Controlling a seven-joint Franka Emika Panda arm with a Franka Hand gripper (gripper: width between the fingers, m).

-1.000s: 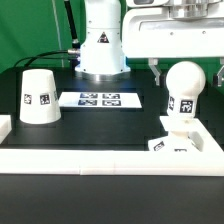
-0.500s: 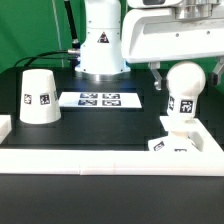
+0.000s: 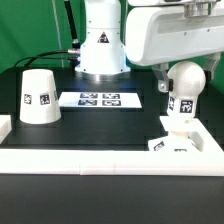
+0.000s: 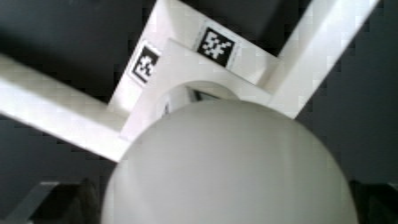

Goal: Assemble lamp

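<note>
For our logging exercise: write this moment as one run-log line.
gripper: open, around bulb top | bulb: on base | shade: apart, beside marker board

1. Ext. view: bright, even light, apparently from overhead. White parts stand out hard vs. black table.
2. Glare: shiny highlights on robot arm; its whites nearly blown out, edges hard to trace.
3. Shadows soft: shade greyer toward its foot, bulb darker on underside.
4. Low res, slightly soft; marker board tags read as patterns only.
5. Wrist view: dimmer, greyish. Bulb fills the lower middle of the frame, very close, fully out of focus.
6. Base tags behind it blurry but recognisable; pic corners dark, no detail.
</note>
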